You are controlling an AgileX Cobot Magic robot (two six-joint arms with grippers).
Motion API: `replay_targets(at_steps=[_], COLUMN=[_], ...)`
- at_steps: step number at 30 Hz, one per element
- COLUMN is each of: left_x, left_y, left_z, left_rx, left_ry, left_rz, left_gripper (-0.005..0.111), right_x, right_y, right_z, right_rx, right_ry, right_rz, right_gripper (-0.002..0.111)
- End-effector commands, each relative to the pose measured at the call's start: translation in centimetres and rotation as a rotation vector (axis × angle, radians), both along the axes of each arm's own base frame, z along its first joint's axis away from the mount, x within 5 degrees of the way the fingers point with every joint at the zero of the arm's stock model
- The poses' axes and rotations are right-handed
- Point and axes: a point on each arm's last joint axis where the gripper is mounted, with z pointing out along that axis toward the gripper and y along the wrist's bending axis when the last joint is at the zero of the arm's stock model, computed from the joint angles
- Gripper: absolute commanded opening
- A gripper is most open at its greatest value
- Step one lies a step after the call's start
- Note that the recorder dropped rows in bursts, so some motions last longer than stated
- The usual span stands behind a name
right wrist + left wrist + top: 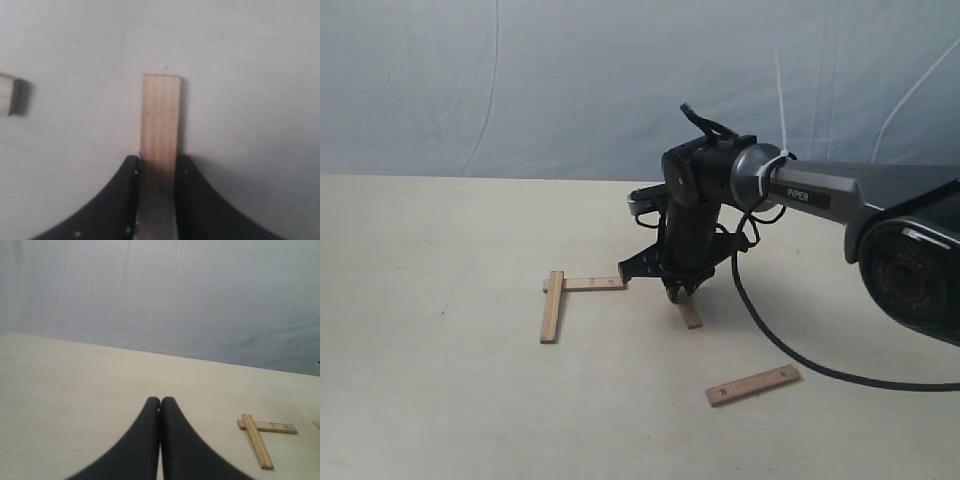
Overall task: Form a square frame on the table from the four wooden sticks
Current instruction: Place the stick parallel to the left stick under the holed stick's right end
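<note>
The right tool (pixel 159 161) pinches the third stick (pixel 161 115), low at the bench (pixel 440 400). The joined pair (pixel 556 284) lies at its 9 o'clock, the fourth stick (pixel 753 385) at 4 o'clock. The held stick is judged best set parallel to the pair's 12-to-6 strip, overlapping the crosspiece's free end. The left tool (pixel 160 407), pressed together, holds nothing.

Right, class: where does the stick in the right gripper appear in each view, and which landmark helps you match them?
Exterior: the stick lies right of centre, under the right gripper.
Left wrist: not clearly in it.
Right wrist: centre, gripped between the fingers.
Landmark: the joined pair, seen in exterior and left wrist; the stick end in the right wrist is probably theirs.
</note>
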Motion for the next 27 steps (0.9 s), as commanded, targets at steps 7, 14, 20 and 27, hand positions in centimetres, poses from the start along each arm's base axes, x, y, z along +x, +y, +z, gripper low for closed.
replay_targets(at_steps=[7,14,20,27], left_x=[0.0,0.0,0.0,0.0], left_y=[0.0,0.0,0.0,0.0], left_z=[-0.1,-0.1,-0.1,-0.1], left_rx=[0.004,0.004,0.004,0.004], left_ry=[-0.001,-0.001,-0.001,-0.001], left_rz=[0.003,0.003,0.003,0.003], left_gripper=[0.0,0.0,0.0,0.0], right_x=[-1.3,-3.9,-4.5,-4.0], right_y=[0.2,4.5,6.2,6.8], right_z=[5.3,5.4,4.8,2.0], right_rx=[0.084,0.136,0.162,0.185], right_ry=[0.014,-0.009,-0.063,-0.07], right_rz=[-0.089,-0.183,-0.217,-0.222], right_gripper=[-0.001,-0.001,-0.001,-0.001])
